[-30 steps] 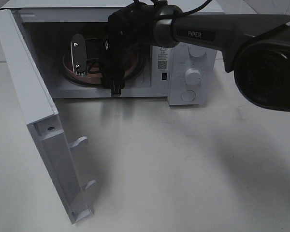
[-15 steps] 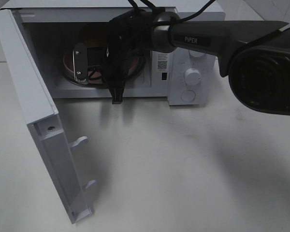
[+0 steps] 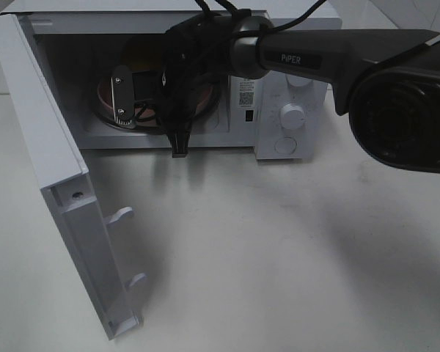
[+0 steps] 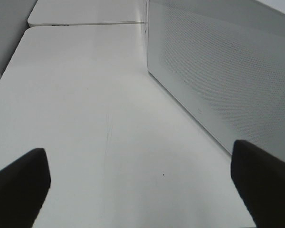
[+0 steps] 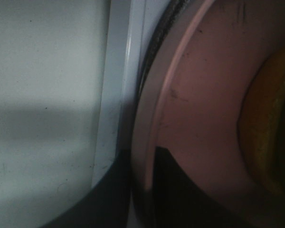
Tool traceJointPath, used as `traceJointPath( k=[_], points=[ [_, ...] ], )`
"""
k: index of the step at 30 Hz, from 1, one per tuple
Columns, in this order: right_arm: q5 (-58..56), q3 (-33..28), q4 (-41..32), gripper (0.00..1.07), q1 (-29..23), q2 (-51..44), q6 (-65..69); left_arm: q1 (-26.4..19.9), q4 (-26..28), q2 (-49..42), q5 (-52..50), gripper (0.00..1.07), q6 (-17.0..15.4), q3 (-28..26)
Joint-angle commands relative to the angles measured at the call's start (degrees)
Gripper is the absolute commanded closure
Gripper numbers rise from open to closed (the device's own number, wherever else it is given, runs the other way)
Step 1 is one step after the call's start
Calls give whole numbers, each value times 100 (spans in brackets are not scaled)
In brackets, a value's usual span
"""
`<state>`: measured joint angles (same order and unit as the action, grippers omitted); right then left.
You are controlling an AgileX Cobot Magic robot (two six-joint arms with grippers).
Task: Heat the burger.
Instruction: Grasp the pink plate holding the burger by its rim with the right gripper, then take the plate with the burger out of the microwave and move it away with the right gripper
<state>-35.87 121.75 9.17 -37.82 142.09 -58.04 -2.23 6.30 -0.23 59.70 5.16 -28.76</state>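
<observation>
White all over, the microwave (image 3: 279, 88) stands at the back of the pale counter (image 3: 279, 257) with its door (image 3: 59, 191) swung wide toward the left of the high view. Inside its dark cavity sits a round pink plate (image 3: 106, 99), and on that plate the burger (image 3: 143, 53) shows only as a patch of golden bun behind the arm; the right wrist view gives a yellowish sliver of it (image 5: 266, 123) resting well in from the plate's rim (image 5: 154, 118). The right arm (image 3: 330, 59), marked PIPER, reaches across from the right into the opening, and its right gripper (image 3: 139, 110) sits at the near edge of the plate, one dark finger (image 3: 119, 97) lying over the rim. In the right wrist view the jaws stand clenched on the plate's rim, a dark finger on each side of it. The left gripper (image 4: 142, 175) hangs over bare counter beside the microwave's perforated side wall (image 4: 228, 71), its jaws spread wide apart and grasping nothing
</observation>
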Motion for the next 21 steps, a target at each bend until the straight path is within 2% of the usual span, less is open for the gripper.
traceJointPath(
  k=[1, 10, 15, 16, 18, 21],
  points=[
    [241, -195, 63, 107, -11, -223, -275, -23, 11, -120, -17, 9, 17, 23],
    [859, -980, 69, 107, -29, -710, -659, -23, 11, -120, -17, 9, 17, 23],
    [1616, -1753, 80, 107, -29, -1152, -665, -23, 11, -120, -17, 9, 17, 23],
    [1616, -1753, 80, 107, -29, -1152, -665, -23, 11, -120, -17, 9, 17, 23],
    [2217, -2326, 80, 107, -29, -1484, -796, -23, 11, -120, -17, 9, 17, 23],
    [2366, -2487, 80, 107, -29, -1576, -865, -23, 11, -120, -17, 9, 17, 23]
  ],
)
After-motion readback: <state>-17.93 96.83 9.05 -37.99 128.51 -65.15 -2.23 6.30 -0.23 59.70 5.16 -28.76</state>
